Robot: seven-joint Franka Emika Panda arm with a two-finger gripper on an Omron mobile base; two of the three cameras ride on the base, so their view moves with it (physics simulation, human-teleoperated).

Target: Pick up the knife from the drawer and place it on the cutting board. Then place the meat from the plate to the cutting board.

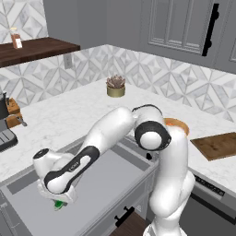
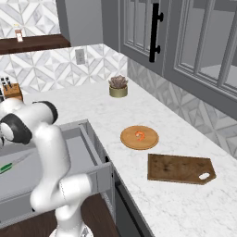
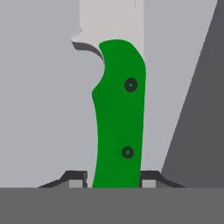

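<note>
Down in the open drawer [image 2: 88, 139], our hand [image 3: 114, 181] has its fingertips [image 3: 74, 179] on either side of the knife's [image 3: 118, 113] green handle.

1. knife [image 3: 119, 113]: smooth matt green handle, plastic-looking, two dark rivets; pale silvery metal-looking blade.
2. drawer [image 1: 106, 182]: flat matt grey inside, smooth.
3. cutting board [image 2: 179, 168]: dark brown wood, visible grain.
4. plate [image 2: 139, 138]: orange-tan, wood-coloured, smooth.
5. counter [image 2: 162, 194]: white veined marble look.
</note>
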